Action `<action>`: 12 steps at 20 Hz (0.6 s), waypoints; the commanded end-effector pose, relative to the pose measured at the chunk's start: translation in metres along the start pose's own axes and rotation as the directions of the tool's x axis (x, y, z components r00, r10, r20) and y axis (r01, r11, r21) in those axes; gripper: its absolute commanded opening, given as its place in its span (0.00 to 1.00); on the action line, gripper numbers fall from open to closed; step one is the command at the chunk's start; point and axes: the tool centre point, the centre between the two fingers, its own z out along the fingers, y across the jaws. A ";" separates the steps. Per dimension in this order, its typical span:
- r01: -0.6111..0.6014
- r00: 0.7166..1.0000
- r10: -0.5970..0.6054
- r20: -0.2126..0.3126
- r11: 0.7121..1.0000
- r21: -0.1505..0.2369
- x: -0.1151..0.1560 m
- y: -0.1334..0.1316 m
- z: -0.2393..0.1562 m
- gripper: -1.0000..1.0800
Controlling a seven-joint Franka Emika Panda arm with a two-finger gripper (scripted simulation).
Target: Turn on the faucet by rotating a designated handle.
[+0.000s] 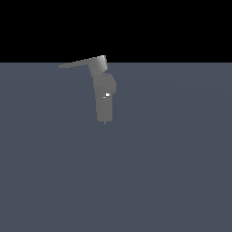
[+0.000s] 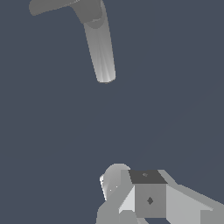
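The faucet (image 1: 105, 102) is a small matte grey body of stacked blocks, standing upright on the floor with a tiny white glint and a thin pin at its lower end. Its handle (image 1: 77, 64), a thin flat tapering bar, sticks out from the angled top block toward the exterior view's left. In the wrist view, the handle (image 2: 50, 6) leaves an angled grey block from which a tapering grey tube (image 2: 100, 48) runs. A blocky grey piece (image 2: 148, 199) with a rounded part and a white glint sits apart from the tube's tip. That piece is my gripper, at the bottom of the wrist view.
A flat blue-grey floor (image 1: 172, 172) spreads all around the faucet. Behind it the background is plain black. I see no other objects.
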 end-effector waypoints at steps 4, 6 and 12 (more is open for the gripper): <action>-0.005 1.000 0.005 0.001 1.000 0.003 0.001 0.000 0.000 0.00; -0.013 1.000 0.013 0.003 1.000 0.008 0.004 -0.001 -0.001 0.00; -0.064 0.998 0.064 0.019 0.997 0.038 0.021 -0.006 -0.003 0.00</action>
